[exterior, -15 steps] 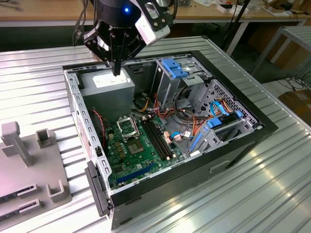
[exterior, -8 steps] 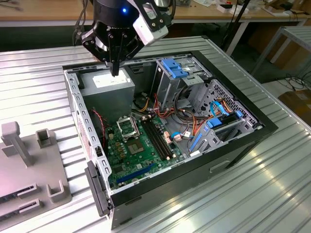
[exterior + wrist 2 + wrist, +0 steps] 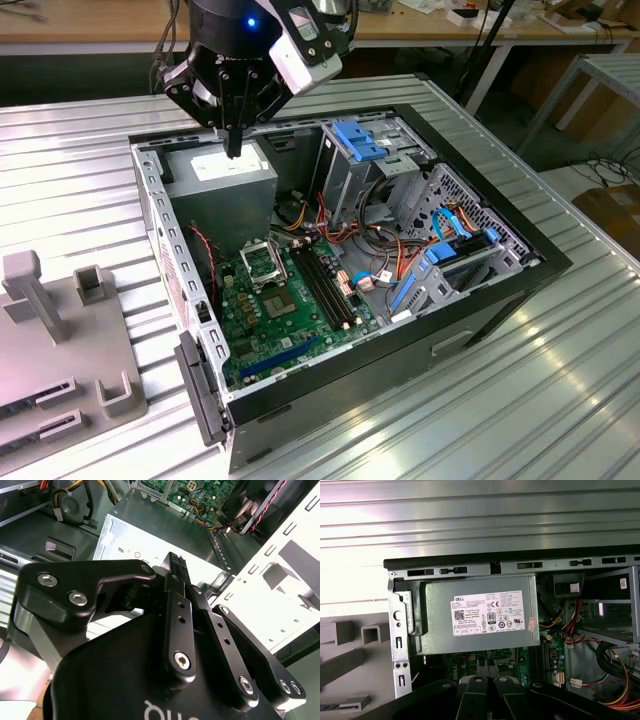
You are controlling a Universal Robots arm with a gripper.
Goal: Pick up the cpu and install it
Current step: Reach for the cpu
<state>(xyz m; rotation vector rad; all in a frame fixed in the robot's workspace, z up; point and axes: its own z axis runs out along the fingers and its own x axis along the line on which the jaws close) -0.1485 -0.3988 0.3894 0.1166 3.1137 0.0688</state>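
Fingers pressed shut, nothing held, the gripper (image 3: pixel 232 150) hangs over the grey power supply (image 3: pixel 230 200) in the open computer case (image 3: pixel 330 410).

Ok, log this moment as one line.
gripper: shut | position: above power supply | case: open, on table

power supply (image 3: pixel 475 615): grey, white-labelled, set against case wall (image 3: pixel 470 571)
motherboard (image 3: pixel 470 659): glimpsed beside power supply
cables (image 3: pixel 572 630): bunched near power supply
gripper (image 3: pixel 487 690): seen above power supply
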